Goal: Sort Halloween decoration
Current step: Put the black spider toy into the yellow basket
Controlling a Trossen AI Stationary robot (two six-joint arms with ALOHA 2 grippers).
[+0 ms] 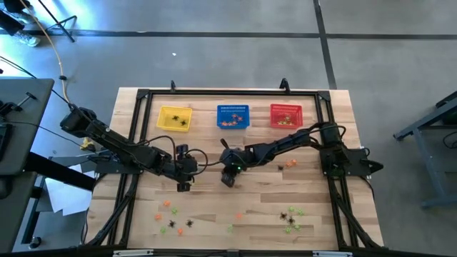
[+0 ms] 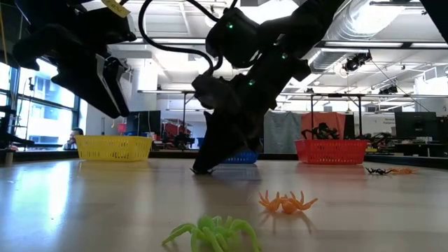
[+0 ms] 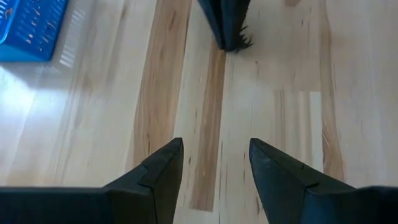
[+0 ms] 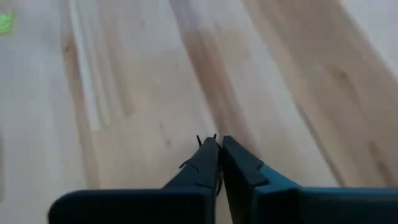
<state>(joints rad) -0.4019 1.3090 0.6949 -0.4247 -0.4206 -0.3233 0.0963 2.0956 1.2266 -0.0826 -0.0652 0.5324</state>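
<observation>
Thin black legs poke out between the right gripper's (image 4: 216, 146) closed fingertips; the trinket's body is hidden. Contents of the yellow basket (image 1: 175, 118) are two black spiders.

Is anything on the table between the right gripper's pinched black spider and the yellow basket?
Nothing on the table stands there. The right gripper is shut on a black spider at mid-table; bare wood runs to the yellow basket. Only the left gripper, open, hangs just beside it, near that path.
</observation>
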